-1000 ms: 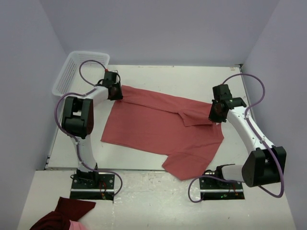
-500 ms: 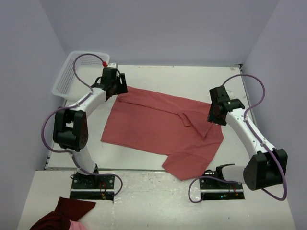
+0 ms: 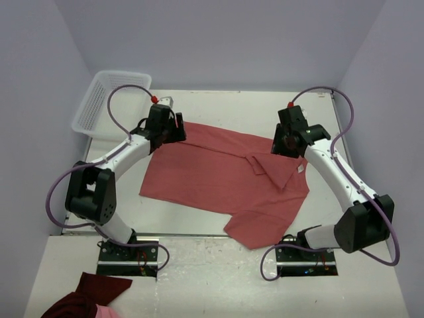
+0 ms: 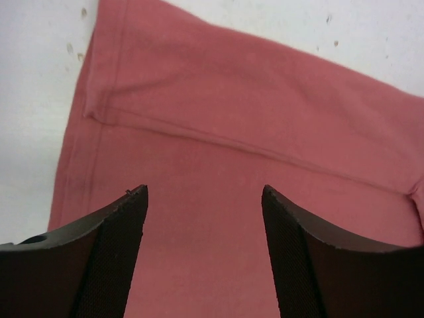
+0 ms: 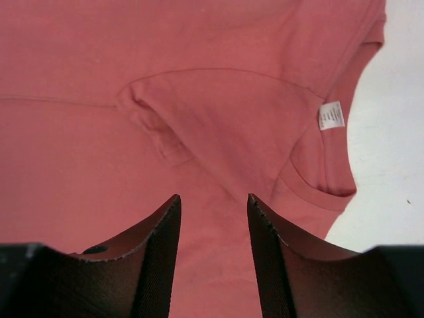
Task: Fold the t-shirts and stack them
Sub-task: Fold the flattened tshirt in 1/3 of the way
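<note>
1. The white table [image 3: 218,106] carries everything, with grey walls on the left, right and far sides.
2. There's one salmon-red t-shirt [image 3: 212,175], spread nearly flat and skewed across the middle of the table. Its near-right corner reaches past the table's near edge, and a flap is folded over onto the body on the right.
3. The left arm [image 3: 122,156] stretches out to the shirt's far-left corner, and the right arm [image 3: 334,172] curves in to the far-right part, by the collar.
4. A white mesh basket [image 3: 99,106] stands at the far-left corner of the table, just beyond the left arm's cable.
5. A dark maroon cloth bundle [image 3: 83,298] with a pink patch lies down at the near left, off the table.
6. The left pincer [image 4: 204,199] is spread wide, and only shirt shows between the fingers, with a seam running across just ahead of them.
7. The right pincer [image 5: 213,202] is spread too, a narrower gap, gripping nothing, over the cloth just short of the folded flap.
8. The small white neck label [image 5: 331,116] sits inside the collar at the shirt's right edge.
</note>
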Robot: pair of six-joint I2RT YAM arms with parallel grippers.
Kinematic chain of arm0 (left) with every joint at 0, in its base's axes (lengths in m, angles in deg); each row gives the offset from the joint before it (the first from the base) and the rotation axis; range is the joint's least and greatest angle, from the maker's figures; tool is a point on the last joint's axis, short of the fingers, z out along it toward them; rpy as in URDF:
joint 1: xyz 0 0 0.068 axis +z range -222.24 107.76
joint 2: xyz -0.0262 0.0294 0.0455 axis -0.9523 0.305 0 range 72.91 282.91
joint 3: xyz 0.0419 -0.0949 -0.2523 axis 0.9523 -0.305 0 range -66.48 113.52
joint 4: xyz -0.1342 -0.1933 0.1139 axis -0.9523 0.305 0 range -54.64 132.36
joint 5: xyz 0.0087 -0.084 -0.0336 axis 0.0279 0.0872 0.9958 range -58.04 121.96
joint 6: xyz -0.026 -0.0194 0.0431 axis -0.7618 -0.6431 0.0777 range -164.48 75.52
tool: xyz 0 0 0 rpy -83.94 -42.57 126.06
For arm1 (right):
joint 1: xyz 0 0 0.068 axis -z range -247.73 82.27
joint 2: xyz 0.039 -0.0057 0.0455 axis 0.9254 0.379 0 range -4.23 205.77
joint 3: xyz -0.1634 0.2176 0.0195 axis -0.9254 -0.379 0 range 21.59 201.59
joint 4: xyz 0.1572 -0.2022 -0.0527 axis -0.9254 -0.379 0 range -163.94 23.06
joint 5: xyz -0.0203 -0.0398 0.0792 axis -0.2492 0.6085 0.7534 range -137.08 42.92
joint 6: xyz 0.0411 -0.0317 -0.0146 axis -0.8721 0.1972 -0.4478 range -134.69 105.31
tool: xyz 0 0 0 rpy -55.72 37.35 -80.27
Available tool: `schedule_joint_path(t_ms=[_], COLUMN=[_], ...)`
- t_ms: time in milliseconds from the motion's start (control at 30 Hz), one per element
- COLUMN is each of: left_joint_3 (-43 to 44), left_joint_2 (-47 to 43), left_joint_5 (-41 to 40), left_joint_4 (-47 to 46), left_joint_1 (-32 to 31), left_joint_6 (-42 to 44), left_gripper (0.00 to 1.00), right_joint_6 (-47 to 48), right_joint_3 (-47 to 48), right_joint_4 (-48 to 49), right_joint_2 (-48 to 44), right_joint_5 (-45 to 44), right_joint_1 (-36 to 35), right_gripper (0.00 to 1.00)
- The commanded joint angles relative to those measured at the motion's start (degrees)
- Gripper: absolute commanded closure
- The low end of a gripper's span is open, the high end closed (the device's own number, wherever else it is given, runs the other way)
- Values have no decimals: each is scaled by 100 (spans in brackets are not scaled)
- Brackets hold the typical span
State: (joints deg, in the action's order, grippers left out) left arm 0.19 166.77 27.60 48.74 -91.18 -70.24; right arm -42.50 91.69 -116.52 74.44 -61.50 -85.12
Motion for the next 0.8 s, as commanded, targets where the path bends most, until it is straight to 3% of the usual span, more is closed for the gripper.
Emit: schedule_joint_path(t_ms=[0, 233, 333, 433, 500, 767], left_joint_3=[-321, -840, -840, -640, -411, 1575], left_joint_2=[-473, -791, -616, -230, 278, 2686], left_joint_5=[260, 1786, 2297, 2483, 2501, 2809], left_joint_4=[-223, -687, -1064, -1538, -1637, -1743], left_joint_1=[-145, -268, -391, -715, -1005, -1771], left_joint_6=[-272, -333, -579, -746, -808, -1202], left_gripper=[30, 34, 44, 52, 53, 59], right_joint_6=[83, 101, 13, -31, -75, -207], right_joint_3=[416, 417, 136, -189, -505, -797], right_joint_4=[247, 335, 353, 256, 239, 115], right_joint_2=[87, 131, -36, -273, -614, -1363], right_joint_5=[149, 368, 422, 256, 150, 263], right_joint_1=[-98, -98, -98, -98, -98, -98], right_gripper=[54, 53, 54, 62, 67, 68])
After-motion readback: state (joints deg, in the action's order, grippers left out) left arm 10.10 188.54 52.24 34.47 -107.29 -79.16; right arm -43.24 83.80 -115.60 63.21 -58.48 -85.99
